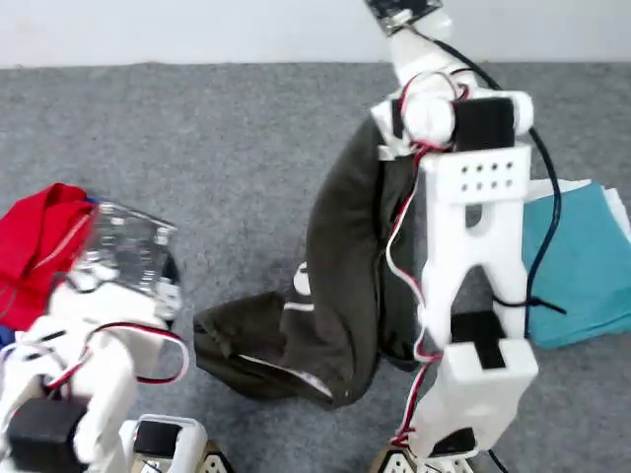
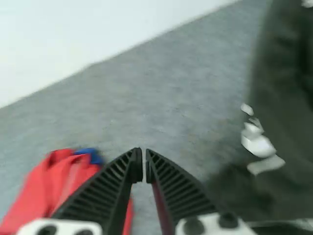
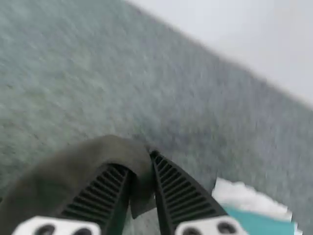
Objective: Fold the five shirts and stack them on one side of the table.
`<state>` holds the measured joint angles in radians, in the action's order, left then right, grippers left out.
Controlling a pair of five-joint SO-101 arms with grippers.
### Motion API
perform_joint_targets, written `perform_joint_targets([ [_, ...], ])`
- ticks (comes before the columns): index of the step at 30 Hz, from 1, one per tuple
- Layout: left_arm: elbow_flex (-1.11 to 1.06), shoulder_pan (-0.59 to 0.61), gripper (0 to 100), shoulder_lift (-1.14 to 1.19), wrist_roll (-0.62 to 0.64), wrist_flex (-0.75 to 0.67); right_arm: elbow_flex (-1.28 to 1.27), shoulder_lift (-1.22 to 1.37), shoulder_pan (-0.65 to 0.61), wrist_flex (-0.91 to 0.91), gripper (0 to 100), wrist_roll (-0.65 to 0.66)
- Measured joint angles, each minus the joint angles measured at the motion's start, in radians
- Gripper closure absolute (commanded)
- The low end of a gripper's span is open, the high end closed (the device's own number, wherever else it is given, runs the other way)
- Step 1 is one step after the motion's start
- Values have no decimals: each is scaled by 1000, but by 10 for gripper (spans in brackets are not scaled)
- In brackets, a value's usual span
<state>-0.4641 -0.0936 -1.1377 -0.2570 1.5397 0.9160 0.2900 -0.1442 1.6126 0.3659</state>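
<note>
My table (image 1: 197,148) wears grey, carpet-like cloth all across; a pale wall (image 1: 148,30) borders it at twelve o'clock; light lies soft and even.

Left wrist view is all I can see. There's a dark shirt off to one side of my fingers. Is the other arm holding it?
Observer: Yes. The right gripper has its fingers shut on an edge of the dark shirt.
Operator: Is it off the table?
Observer: Partly. In the high view it hangs from that gripper, and its lower end lies bunched on the table.
Operator: Anything folded yet?
Observer: A teal shirt lies flat on the right arm's side, looking folded, with something white showing at its edge.
</note>
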Motion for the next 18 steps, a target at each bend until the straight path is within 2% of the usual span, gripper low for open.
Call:
perform_joint_targets([
  [3, -81, -97, 988, -2, 0, -43, 0, 29, 52, 15, 977, 0],
  [7, -209, -158, 988, 40, 0, -101, 0, 31, 112, 112, 857, 0],
  [10, -227, -189, 988, 158, 0, -115, 0, 29, 132, 141, 780, 34],
  [18, -173, -290, 980, 680, -20, -107, -8, -64, 219, 141, 775, 48],
])
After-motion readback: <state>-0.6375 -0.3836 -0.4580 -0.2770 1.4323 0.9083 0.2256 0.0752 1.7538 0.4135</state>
